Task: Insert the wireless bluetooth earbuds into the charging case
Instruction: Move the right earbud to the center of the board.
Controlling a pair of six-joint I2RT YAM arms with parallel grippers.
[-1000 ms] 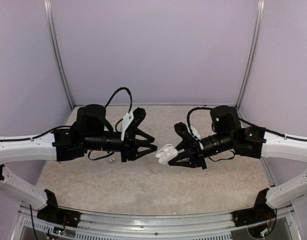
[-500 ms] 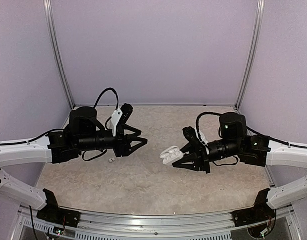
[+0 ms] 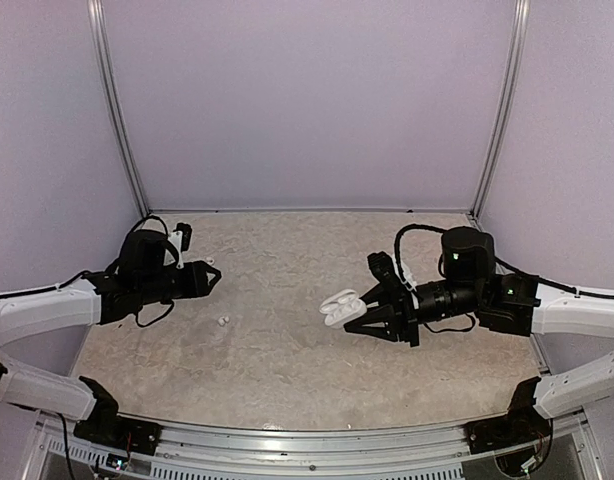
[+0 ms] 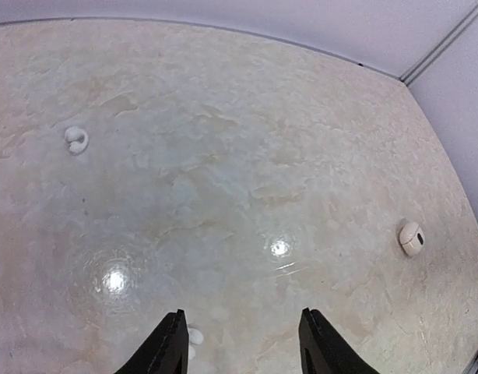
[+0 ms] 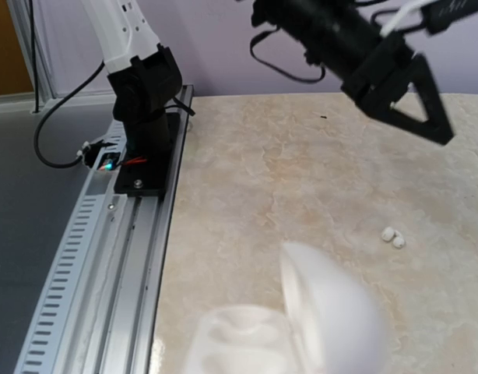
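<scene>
One of the wireless bluetooth earbuds (image 3: pixel 223 321) lies on the table (image 3: pixel 287 370). In front of it, the right gripper (image 3: pixel 357 310) clamps the charging case (image 3: pixel 337 305), whose lid is open and whose wells are too blurred to read. Farther left, the left gripper (image 4: pixel 243 314) hangs with its jaws apart, empty.

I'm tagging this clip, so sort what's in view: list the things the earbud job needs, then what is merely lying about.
Job: open white plastic clamshell charging case, held in the right gripper; tiny whitish bead-like earbud on the mottled beige table.
Just there: black arm base on the silver slotted rail at the near edge.
</scene>
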